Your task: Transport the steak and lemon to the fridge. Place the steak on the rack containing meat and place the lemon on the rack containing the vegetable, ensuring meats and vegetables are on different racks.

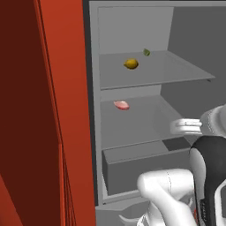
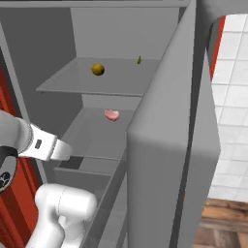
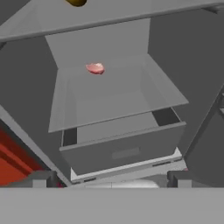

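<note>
Steak (image 1: 121,105) on middle rack (image 1: 145,128) — lemon (image 1: 131,64) above, top rack (image 1: 176,70).

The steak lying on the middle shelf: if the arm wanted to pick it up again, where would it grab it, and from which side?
Probably across its narrow width, reaching in from the open front of the fridge. The steak lies flat and thin toward the back of the middle shelf, and the top shelf leaves little room above, so the open tool would come in low, fingers angled down to straddle the slab's edges.
</note>
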